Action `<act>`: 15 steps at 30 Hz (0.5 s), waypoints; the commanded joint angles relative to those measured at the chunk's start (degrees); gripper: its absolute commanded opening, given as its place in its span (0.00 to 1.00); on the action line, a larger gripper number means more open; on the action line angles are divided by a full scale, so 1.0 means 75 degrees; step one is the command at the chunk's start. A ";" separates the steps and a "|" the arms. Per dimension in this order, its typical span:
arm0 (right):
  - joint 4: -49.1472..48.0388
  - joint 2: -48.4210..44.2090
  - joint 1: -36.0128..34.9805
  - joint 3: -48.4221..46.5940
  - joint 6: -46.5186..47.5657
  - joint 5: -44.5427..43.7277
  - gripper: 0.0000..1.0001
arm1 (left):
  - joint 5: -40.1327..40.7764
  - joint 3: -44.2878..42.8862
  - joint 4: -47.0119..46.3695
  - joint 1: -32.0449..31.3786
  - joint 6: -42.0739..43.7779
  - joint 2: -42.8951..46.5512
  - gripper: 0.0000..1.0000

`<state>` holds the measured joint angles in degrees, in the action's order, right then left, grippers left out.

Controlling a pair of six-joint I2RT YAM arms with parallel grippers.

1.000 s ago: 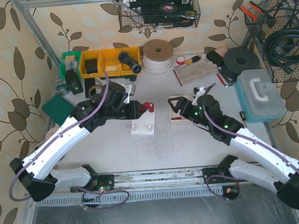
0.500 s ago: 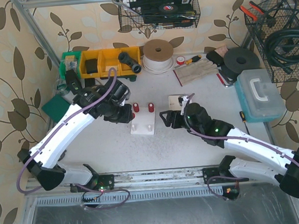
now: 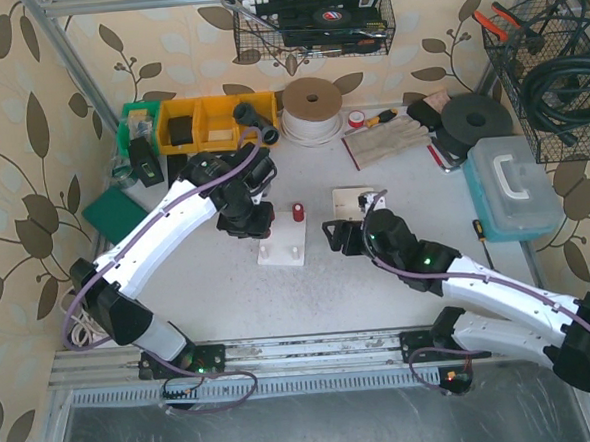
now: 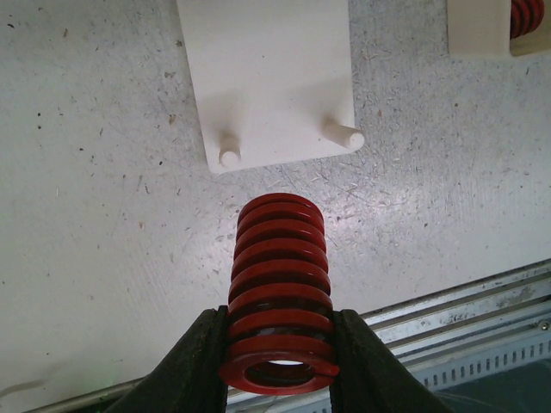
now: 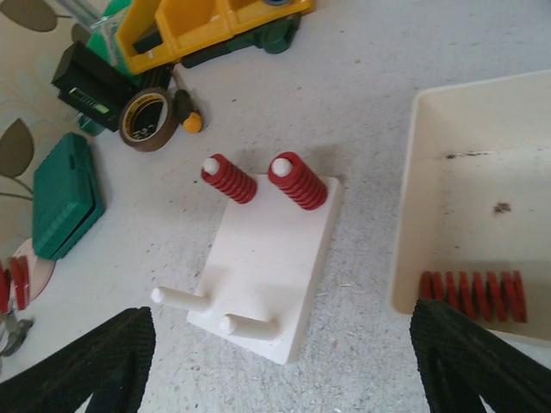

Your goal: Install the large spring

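My left gripper (image 4: 280, 344) is shut on the upper end of a large red spring (image 4: 277, 267) and holds it upright above the table. In the left wrist view the spring's lower end lies just near of the white peg plate (image 4: 267, 77), between its two bare pegs (image 4: 228, 153). In the top view the left gripper (image 3: 255, 221) covers the plate's (image 3: 282, 250) far-left corner. The right wrist view shows red springs (image 5: 231, 179) on both far pegs. My right gripper (image 5: 275, 379) is open and empty, right of the plate (image 5: 267, 267).
A cream tray (image 5: 413, 215) right of the plate holds one red spring (image 5: 469, 295) lying flat. Yellow bins (image 3: 209, 124), a tape roll (image 5: 146, 120) and a green case (image 5: 65, 198) lie far left. A metal rail (image 4: 448, 318) runs along the near edge.
The left arm has lowered its gripper over the plate's far-left corner, hiding the far-left spring. The right gripper has moved from the tray towards the plate.
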<state>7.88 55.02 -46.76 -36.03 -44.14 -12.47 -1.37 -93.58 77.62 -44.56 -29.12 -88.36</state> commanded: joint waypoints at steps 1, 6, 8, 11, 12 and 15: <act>0.0258 -0.0238 -0.0036 0.0246 -0.0505 -0.0819 0.82 | 0.0151 0.0114 0.0040 0.0069 0.0100 0.0076 0.00; 0.0094 -0.0381 -0.0034 0.0539 -0.0804 -0.1221 0.90 | 0.0228 0.0176 0.0045 0.0069 0.0139 -0.0225 0.00; 0.0034 -0.0542 -0.0034 0.0732 -0.1031 -0.1535 0.94 | 0.0168 0.0135 0.0061 0.0070 0.0138 -0.0383 0.00; -0.0066 -0.0746 -0.0023 0.0957 -0.1281 -0.1749 0.99 | 0.0179 0.0080 0.0095 0.0061 0.0142 -0.0556 0.00; -0.0093 -0.0777 -0.0023 0.1000 -0.1292 -0.1767 0.99 | 0.0207 0.0061 0.0131 0.0063 0.0142 -0.0604 0.00; 0.0066 -0.0704 -0.0023 0.0961 -0.1473 -0.1840 0.99 | 0.0258 0.0148 0.0121 0.0060 0.0120 -0.0638 0.00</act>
<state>8.40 49.95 -46.76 -29.23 -52.47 -23.00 -0.43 -92.27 77.54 -44.56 -28.93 -93.45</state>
